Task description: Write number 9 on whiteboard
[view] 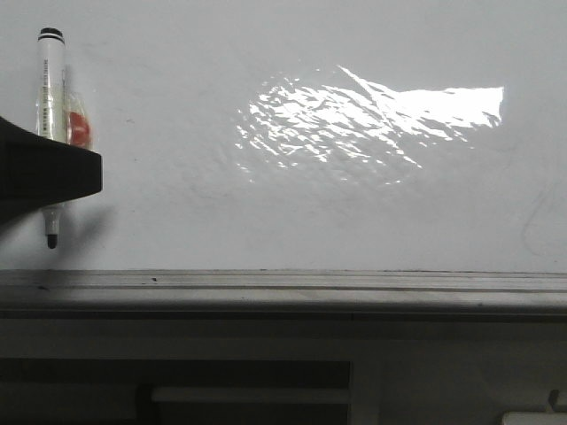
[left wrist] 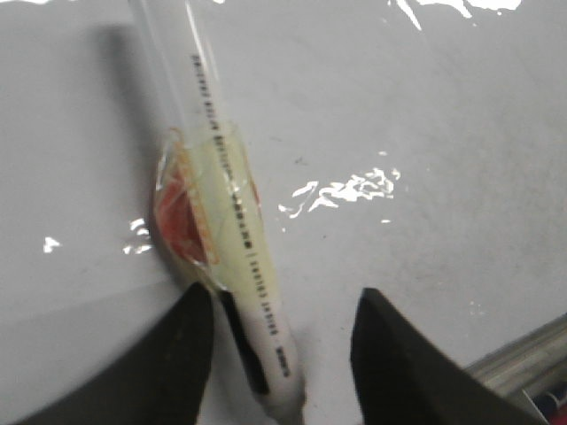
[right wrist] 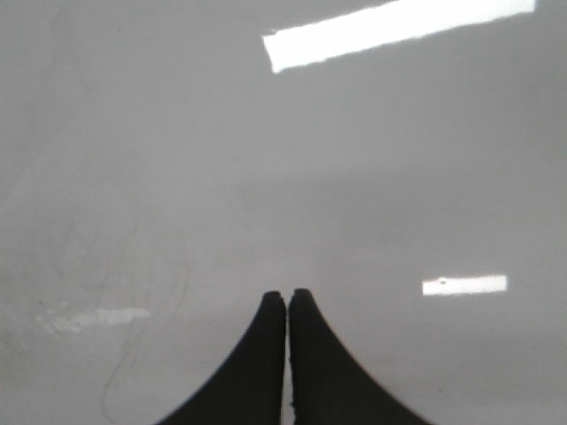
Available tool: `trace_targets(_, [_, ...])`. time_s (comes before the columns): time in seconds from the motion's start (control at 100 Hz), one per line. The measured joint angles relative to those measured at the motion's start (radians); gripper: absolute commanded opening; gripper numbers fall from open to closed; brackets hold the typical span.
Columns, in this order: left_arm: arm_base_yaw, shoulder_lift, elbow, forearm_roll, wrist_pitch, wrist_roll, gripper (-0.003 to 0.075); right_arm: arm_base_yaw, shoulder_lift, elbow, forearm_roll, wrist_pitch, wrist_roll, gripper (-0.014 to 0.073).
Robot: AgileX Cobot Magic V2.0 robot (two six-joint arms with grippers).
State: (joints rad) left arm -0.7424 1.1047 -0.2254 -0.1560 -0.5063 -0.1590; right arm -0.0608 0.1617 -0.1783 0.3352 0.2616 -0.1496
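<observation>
Whiteboard [view: 292, 212] fills the front view as a glossy white-grey surface with a bright glare patch [view: 372, 115] right of centre and a grey tray rail [view: 283, 290] along its lower edge; no drawn figure can be made out on it. A marker [view: 53, 106] stands near the board's left edge, tip down, with a red patch [view: 80, 128] taped to its barrel. Left gripper [left wrist: 283, 354] has its dark fingers [left wrist: 182, 354] spread wide to either side of the marker, while the right gripper [right wrist: 287, 354] has its fingers pressed together, empty, over bare board.
</observation>
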Motion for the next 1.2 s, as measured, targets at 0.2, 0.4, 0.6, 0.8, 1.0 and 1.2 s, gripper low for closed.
trace_targets(0.2, [0.0, 0.008, -0.001, -0.013, 0.004, 0.0, -0.002, 0.074, 0.002, 0.0, 0.02, -0.018, 0.0, -0.0041])
trace_targets(0.4, [0.0, 0.008, -0.001, 0.021, 0.003, 0.0, -0.002, 0.282, 0.095, -0.046, 0.02, 0.094, -0.096, -0.0041])
trace_targets(0.6, [0.0, -0.006, -0.001, 0.195, 0.015, 0.0, -0.002, 0.453, 0.307, -0.202, 0.02, 0.214, -0.16, 0.0046])
trace_targets(0.8, [0.0, -0.022, -0.011, 0.443, 0.013, 0.0, -0.002, 0.595, 0.53, -0.372, 0.02, 0.234, -0.174, 0.0344])
trace_targets(1.0, [0.0, -0.022, -0.013, 0.547, 0.007, 0.0, -0.002, 0.737, 0.675, -0.455, 0.02, 0.126, -0.176, 0.0348])
trace_targets(1.2, [0.0, -0.022, -0.013, 0.661, 0.0, 0.0, -0.002, 0.878, 0.773, -0.459, 0.02, -0.039, -0.176, 0.0348])
